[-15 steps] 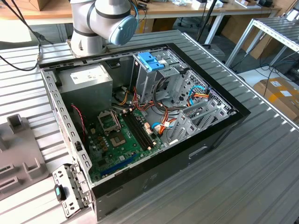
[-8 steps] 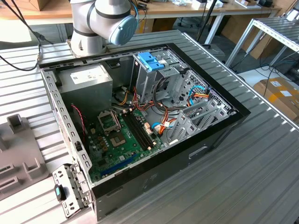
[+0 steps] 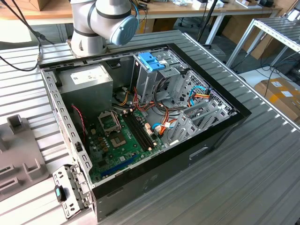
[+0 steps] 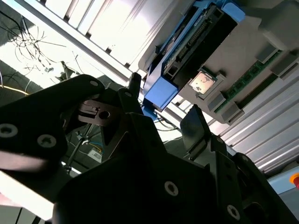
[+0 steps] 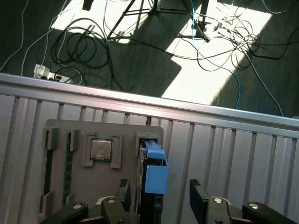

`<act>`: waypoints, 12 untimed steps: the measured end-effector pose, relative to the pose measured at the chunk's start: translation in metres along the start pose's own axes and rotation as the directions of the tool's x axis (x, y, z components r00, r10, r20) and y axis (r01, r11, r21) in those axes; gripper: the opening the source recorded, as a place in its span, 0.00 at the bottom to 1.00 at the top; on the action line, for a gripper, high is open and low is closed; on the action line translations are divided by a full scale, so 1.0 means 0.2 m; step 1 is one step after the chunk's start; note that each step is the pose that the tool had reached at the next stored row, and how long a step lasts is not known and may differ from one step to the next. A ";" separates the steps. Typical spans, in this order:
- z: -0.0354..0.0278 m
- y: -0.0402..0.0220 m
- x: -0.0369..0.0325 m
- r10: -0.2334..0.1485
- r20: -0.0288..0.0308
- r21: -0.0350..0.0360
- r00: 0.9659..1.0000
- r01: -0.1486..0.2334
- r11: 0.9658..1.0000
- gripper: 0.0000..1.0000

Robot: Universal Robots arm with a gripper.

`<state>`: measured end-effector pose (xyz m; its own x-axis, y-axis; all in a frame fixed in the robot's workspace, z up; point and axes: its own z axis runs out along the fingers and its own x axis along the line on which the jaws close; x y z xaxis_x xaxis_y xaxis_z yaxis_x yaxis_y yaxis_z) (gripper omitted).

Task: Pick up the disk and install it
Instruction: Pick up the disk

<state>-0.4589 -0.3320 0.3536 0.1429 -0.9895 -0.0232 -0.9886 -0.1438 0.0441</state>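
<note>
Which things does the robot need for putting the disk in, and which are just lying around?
For the job: disk, open gripper, computer case, drive cage.
Just lying about: processor chip, floor cables, cardboard box.

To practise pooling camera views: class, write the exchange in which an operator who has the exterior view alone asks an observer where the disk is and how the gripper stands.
Operator: On the exterior view I have the open case. Where is the disk?
Observer: In the first wrist view the disk stands on edge in a slot of the grey holder.
Operator: And the gripper?
Observer: The gripper is open and lined up over the disk, with a finger on each side of it in that view.
</note>
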 end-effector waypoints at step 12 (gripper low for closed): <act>0.004 0.000 0.000 0.130 0.006 0.003 0.992 -0.130 0.992 0.62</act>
<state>-0.4589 -0.3321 0.3528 0.0133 -0.9996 -0.0232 -0.9989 -0.0143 0.0441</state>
